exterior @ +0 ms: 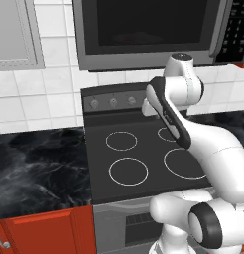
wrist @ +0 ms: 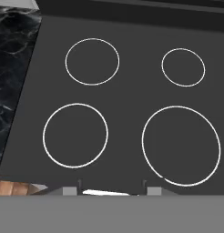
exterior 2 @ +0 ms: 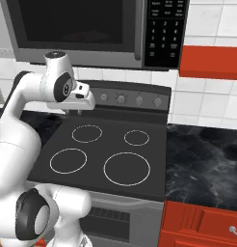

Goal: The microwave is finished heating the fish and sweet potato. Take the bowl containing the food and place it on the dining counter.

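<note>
Fingertips (wrist: 79, 184) of my gripper (wrist: 111, 187) stood apart, nothing between, hanging above black four-ring stove (wrist: 132, 104). Black marble-veined countertop (wrist: 13, 59) lay beside stove. Above stove knobs (exterior 2: 121, 99), large grey-steel microwave (exterior 2: 91, 31) with dark glass door was closed; faint reddish shape behind glass, too dim to identify. Bowl and food could not be made out.

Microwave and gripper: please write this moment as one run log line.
microwave: door shut, above stove | gripper: over stove front, holds nothing, jaws apart | bowl: not yet taken out
</note>
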{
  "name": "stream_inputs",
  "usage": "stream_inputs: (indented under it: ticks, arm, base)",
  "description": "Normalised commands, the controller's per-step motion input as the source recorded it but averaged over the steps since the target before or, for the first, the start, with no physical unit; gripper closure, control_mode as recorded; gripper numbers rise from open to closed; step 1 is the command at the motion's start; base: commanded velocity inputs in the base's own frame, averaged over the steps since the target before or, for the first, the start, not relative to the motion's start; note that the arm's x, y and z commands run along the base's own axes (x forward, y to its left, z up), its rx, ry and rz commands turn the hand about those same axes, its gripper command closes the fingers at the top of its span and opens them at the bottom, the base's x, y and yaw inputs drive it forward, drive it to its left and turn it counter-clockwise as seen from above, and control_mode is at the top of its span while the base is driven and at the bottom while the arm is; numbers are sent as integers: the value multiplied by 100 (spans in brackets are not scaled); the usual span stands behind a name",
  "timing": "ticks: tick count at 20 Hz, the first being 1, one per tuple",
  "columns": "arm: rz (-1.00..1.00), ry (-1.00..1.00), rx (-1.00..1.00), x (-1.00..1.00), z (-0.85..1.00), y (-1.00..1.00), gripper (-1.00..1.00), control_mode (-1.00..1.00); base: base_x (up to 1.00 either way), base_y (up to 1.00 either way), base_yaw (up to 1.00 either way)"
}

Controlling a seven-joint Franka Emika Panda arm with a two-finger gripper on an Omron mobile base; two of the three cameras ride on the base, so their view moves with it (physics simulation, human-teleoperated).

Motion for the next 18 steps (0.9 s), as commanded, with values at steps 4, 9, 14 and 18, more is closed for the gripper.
stream_inputs:
  ticks: [4, 9, 14, 18]
  arm:
    - [0, -2, 0, -28, 0, 0, -100, -100]
    - [0, -22, 0, -52, 0, 0, -100, -100]
    - [0, -32, 0, -61, 3, -1, -100, -100]
    - [0, -11, 0, -27, 0, -4, -100, -100]
  base:
    - [0, 0, 0]
    - [0, 0, 0]
    - [0, 0, 0]
    - [0, 0, 0]
